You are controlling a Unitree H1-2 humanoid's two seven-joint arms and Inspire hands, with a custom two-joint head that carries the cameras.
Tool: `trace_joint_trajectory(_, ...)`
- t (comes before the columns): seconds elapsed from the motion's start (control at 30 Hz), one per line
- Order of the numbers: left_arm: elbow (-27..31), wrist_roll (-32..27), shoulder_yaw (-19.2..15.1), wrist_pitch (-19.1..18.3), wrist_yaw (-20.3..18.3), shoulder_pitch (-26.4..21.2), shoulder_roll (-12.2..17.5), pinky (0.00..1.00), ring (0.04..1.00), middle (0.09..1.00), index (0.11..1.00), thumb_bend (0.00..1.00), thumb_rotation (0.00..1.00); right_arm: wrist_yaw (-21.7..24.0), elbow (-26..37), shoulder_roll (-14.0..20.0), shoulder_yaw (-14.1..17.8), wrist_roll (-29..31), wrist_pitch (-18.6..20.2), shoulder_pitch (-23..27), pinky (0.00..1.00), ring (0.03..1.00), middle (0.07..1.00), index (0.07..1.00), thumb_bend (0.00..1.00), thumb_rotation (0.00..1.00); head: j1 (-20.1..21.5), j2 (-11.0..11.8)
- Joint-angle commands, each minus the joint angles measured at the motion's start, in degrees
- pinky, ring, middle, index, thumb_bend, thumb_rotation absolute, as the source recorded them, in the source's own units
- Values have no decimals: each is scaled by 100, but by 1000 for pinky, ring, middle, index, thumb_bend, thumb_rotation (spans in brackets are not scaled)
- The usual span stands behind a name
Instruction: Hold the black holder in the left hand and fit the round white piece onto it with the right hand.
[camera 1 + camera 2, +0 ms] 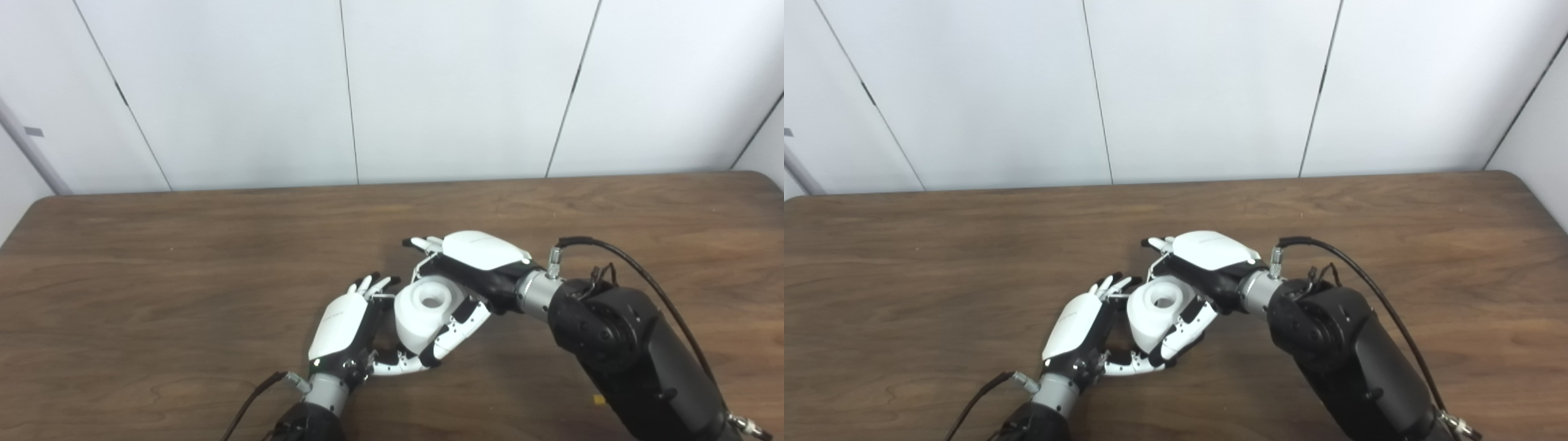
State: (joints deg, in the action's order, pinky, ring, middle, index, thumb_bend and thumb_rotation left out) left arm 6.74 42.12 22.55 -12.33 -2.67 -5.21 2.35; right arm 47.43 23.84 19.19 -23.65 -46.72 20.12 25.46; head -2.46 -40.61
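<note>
The two hands meet above the table (184, 245), near the middle of its front edge and well away from the back edge and both side edges. Between them sits the white piece (424, 312), a round block with a hole in its top face. The right hand (471, 269) holds it: its thumb lies along the near side of the piece and its other fingers curl over the far side, so this hand is closed on the piece. The left hand (343, 327) stands just beside the piece on the left, back of the hand toward the camera, with its thumb reaching under the piece. The fingers of this hand are bent, and a dark mass shows inside the palm, but I cannot tell if this is the black holder or only the dark inner side of the hand. So the holder itself is not clearly seen, and I cannot tell whether the left hand grips something.

In my judgement the step in hand is the fitting itself: the piece is already brought to the left hand and seems to touch it. The next move probably calls for keeping the left hand steady while the right hand lines up the hole with the holder and presses the piece down gently. If the piece is tilted, it could jam or slip out.
</note>
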Motion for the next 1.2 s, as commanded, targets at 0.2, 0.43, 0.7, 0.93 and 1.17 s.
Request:
trace_joint_trajectory(0.2, 28, -64, 14, 47, -60, -55, 2, 1000, 1000, 912, 478, 521, 46, 190, -84, -2, 208, 548, 267, 410, 1000, 1000, 1000, 1000, 1000, 502, -5, 1)
trace_joint_trajectory(0.43, 43, -36, 24, 9, -84, -59, 9, 1000, 1000, 912, 478, 521, 46, 160, -199, 43, 215, 732, 389, 727, 1000, 1000, 1000, 1000, 1000, 524, 16, -3)
trace_joint_trajectory(0.7, 11, -35, 16, 9, -85, -73, 21, 1000, 1000, 912, 479, 521, 45, 133, -303, 65, 253, 943, 496, 945, 1000, 1000, 1000, 1000, 1000, 508, 34, 12)
trace_joint_trajectory(0.93, 16, -32, 19, 15, -97, -70, 39, 1000, 1000, 914, 479, 521, 46, 93, -343, 74, 320, 1094, 605, 1018, 1000, 1000, 1000, 1000, 1000, 488, 39, 17)
trace_joint_trajectory(1.17, 28, -70, 6, -45, -202, -81, 80, 1000, 1000, 933, 484, 522, 51, -96, -484, 70, 593, 1395, 642, 904, 1000, 1000, 1000, 1000, 1000, 530, 42, 35)
